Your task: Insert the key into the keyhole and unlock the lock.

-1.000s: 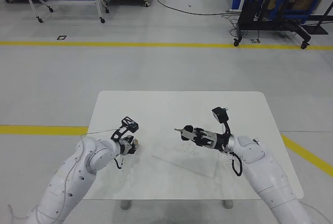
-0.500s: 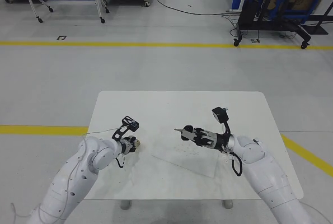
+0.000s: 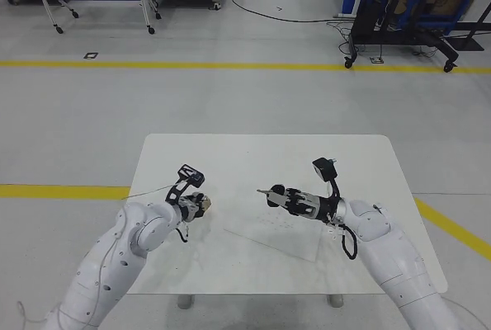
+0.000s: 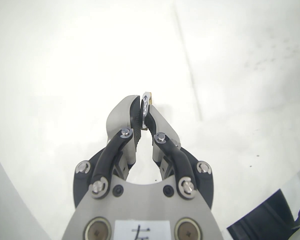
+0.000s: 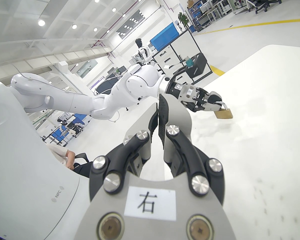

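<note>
My left gripper (image 3: 197, 204) sits left of centre in the top view, jaws clamped on the shackle (image 4: 144, 108) of the lock (image 5: 224, 113). In the right wrist view the brass body hangs off its tip, right of the frame's middle. I can't tell whether it clears the table (image 3: 262, 157) or rests on it.

My right gripper (image 5: 159, 106) is just right of centre in the top view, fingers pressed together. A thin sliver pokes out of its tip toward the lock. I take that for the key (image 3: 265, 192), though it's too small to be sure.

So both pickups look done, one piece in each gripper. Key and lock are well apart, with bare table between them, roughly facing each other. Everything that matters is left: close the gap, line the key up with the keyhole, push it in, turn it and free the shackle. Which face of the lock carries the keyhole I cannot tell. I'd call this under halfway.
</note>
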### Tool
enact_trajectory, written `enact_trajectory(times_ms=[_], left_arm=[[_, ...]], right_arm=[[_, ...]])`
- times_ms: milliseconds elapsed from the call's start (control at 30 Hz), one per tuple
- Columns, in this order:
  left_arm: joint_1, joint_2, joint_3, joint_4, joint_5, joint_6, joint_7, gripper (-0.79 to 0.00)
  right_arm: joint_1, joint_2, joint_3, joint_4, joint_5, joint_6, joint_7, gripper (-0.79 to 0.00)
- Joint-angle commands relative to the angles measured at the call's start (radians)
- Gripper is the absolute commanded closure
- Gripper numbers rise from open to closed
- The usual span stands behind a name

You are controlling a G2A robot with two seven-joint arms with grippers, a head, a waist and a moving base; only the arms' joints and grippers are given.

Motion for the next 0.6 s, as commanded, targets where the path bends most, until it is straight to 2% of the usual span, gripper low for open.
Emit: enact_trajectory(times_ms=[0,67,100,367,400,467,567], left_arm=[[0.026,0.006,-0.052,-0.027,-0.073,-0.066,0.083,0.0],[0.066,0.014,-0.102,-0.064,-0.102,-0.134,0.184,0.0],[0.074,0.016,-0.109,-0.071,-0.106,-0.146,0.197,0.0],[0.078,0.015,-0.11,-0.07,-0.121,-0.14,0.207,0.0],[0.083,0.012,-0.109,-0.065,-0.167,-0.133,0.212,0.0],[0.067,0.007,-0.107,-0.034,-0.333,-0.151,0.145,0.0],[0.001,0.0,-0.112,0.06,-0.694,-0.187,-0.056,0.0]], right_arm=[[0.0,0.0,0.0,0.0,0.0,0.0,0.0,0.0],[0.0,0.0,0.0,0.0,0.0,0.0,0.0,0.0],[0.0,0.0,0.0,0.0,0.0,0.0,0.0,0.0],[0.0,0.0,0.0,0.0,0.0,0.0,0.0,0.0],[-0.001,0.0,0.0,-0.002,0.002,0.004,-0.007,0.0],[-0.002,-0.004,-0.008,-0.016,0.019,0.021,-0.048,0.0],[0.013,-0.012,-0.027,-0.004,0.057,0.024,-0.111,0.0]])
